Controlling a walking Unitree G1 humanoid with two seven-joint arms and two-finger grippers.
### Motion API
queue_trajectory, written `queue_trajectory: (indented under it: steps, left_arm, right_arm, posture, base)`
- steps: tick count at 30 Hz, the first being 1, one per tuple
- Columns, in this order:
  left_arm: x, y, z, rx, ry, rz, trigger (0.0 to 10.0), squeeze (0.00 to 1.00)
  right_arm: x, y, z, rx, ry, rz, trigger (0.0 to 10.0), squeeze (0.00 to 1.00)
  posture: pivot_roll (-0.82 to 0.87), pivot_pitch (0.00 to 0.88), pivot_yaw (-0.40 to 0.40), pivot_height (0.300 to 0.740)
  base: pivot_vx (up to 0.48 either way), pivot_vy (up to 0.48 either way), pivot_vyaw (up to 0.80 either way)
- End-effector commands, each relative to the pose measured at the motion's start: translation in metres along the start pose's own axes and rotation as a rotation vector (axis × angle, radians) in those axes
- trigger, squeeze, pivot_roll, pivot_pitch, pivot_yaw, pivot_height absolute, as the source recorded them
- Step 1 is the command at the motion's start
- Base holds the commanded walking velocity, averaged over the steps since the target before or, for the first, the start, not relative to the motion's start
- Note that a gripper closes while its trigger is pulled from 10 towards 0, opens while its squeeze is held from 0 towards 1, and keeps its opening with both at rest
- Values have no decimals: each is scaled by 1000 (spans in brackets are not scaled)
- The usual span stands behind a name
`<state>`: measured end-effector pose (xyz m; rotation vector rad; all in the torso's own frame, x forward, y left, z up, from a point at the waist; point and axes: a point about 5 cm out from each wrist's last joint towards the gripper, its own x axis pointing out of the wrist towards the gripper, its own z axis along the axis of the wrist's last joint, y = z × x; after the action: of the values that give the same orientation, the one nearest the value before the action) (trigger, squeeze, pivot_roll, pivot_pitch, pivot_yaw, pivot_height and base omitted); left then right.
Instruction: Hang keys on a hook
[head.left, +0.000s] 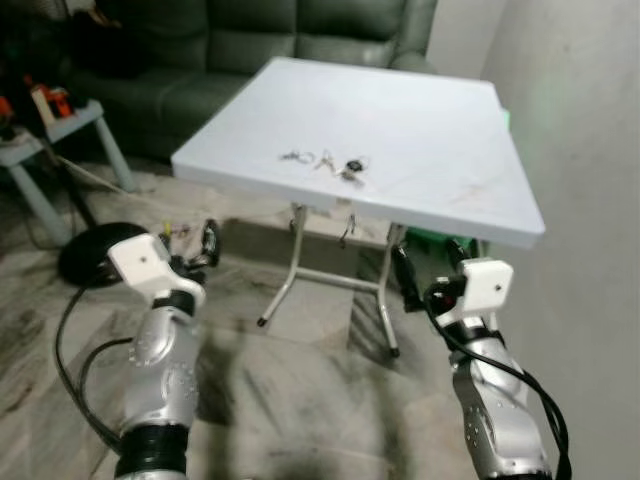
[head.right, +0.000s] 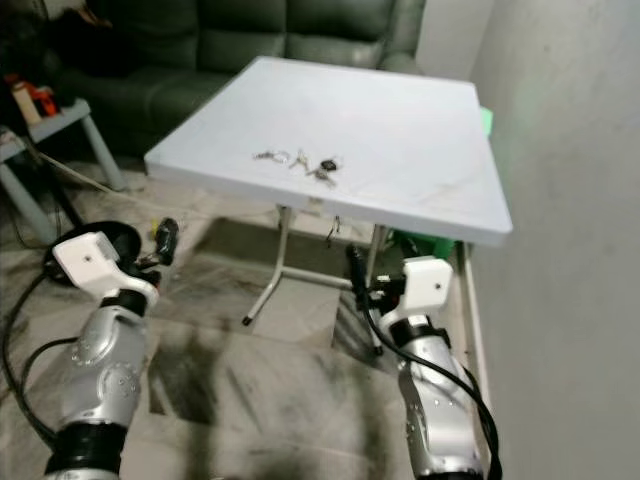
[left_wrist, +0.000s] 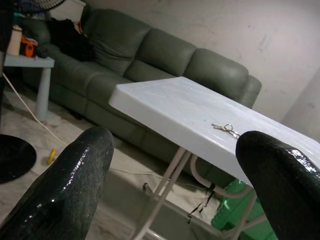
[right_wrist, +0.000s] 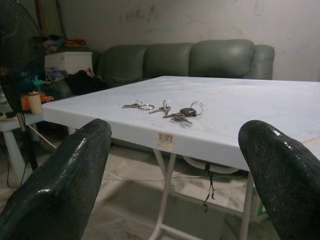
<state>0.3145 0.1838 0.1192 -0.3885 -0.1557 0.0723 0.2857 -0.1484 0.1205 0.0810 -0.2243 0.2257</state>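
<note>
Both grippers are wide apart and holding nothing right now. Right gripper is hanging in front of the near edge of the white folding table, a little above the tabletop, fingers spread. Left gripper is about the same, a little above tabletop height and off toward the table's left corner, also spread.

So the keys are sitting loose on the tabletop, kinda strung out in a little row near the front edge: a ring on the left, a couple of loose-looking keys, then a bunch with a dark fob on the right end. Nothing is touching them. From the right wrist camera they're pretty much dead ahead, a bit below finger height.

No hook in any view that I can make out, so my guess is we're at the very start, pickup not begun.

What I'd worry about: keys lie dead flat on a slick top, and those long fingers could just shove them around instead of getting under them. They're close to the edge too, so a bad push toward the robot might send them onto the floor. Also looks like more than one bunch, so a pinch might only catch part of it.

Green sofa behind, fan base on the floor to the left.
</note>
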Motion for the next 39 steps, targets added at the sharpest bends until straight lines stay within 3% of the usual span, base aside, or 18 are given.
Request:
queue_trajectory:
  steps: [1, 12, 26, 39]
  left_arm:
    - [1, -9, -2, -10, 8, -16, 10000, 0]
    - [1, -9, -3, -14, 13, -14, 10000, 0]
    - [1, -10, -12, -21, 97, -16, 10000, 0]
    - [0, -16, -12, 26, 94, -85, 10000, 0]
  right_arm:
    - [-4, -8, -1, -3, 10, -24, 10000, 0]
    - [-4, -8, -1, -5, 14, -25, 10000, 0]
    - [-5, -9, -1, -7, 21, -23, 10000, 0]
    - [-5, -8, -2, -6, 22, -23, 10000, 0]
  posture:
    - [-12, 0, -11, 702]
    - [-13, 0, -12, 702]
    - [-15, 0, -13, 702]
    - [-15, 0, -7, 702]
  base:
    - [0, 371, 0]
    - [0, 363, 0]
    - [0, 0, 0]
    - [141, 0, 0]
